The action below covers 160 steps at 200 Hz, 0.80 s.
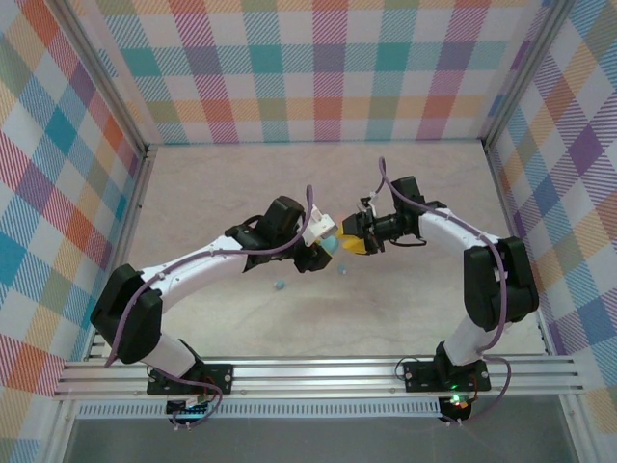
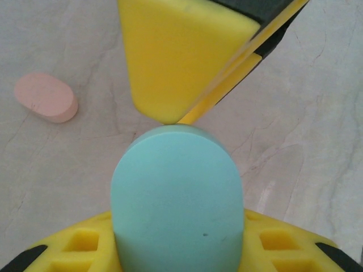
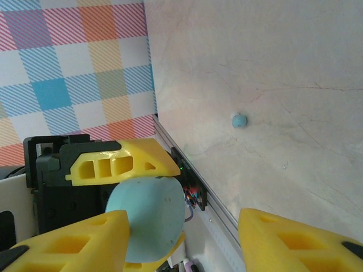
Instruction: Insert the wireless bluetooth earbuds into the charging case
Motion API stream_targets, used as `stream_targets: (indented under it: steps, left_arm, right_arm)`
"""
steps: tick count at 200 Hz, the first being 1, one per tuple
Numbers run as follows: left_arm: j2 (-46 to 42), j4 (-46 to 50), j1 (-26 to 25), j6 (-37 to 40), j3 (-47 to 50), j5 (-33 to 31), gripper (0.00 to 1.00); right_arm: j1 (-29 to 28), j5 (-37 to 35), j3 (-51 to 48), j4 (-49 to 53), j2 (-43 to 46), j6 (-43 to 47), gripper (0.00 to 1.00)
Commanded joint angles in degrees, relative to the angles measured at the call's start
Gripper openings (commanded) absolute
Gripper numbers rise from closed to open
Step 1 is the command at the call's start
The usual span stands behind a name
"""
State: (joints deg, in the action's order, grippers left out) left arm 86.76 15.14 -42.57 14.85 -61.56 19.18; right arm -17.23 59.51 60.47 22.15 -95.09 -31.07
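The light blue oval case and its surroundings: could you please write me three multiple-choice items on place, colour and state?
1. Where is the light blue oval plastic case? A in a bowl; B held in the left gripper; C on a shelf.
2. What colour is the pebble-shaped plastic case lying on the table? A green; B white; C pale pink.
3. How is the right gripper? A open; B shut on a cloth; C shut on nothing.
Answers: B, that gripper clamps it from both sides; C, the left wrist view shows it pink; A, its jaws stand wide apart.
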Motion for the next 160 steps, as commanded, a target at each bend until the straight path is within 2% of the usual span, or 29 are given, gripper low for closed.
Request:
stream_targets:
  steps: [1,71,105,160]
  left_arm:
    - [0.6,0.3,-0.1,1.6,-3.2,3.0,0.33]
    - [1.8,2.6,0.2,0.7,-3.4,3.0,0.32]
    - [1.3,1.3,0.7,-0.9,-3.2,3.8,0.32]
    - [0.7,1.3,0.7,-1.1,-3.5,3.8,0.32]
  right_arm:
    - [-1.5,3.3,1.4,1.2,1.7,1.5,0.55]
    - [-1.7,4.5,0.9,-5.4,4.6,-4.6,0.55]
    - [-2.9,5.7,2.7,0.8,3.1,-0.2,0.55]
    - [-5.0,7.1,3.4,3.7,0.8,1.7,0.53]
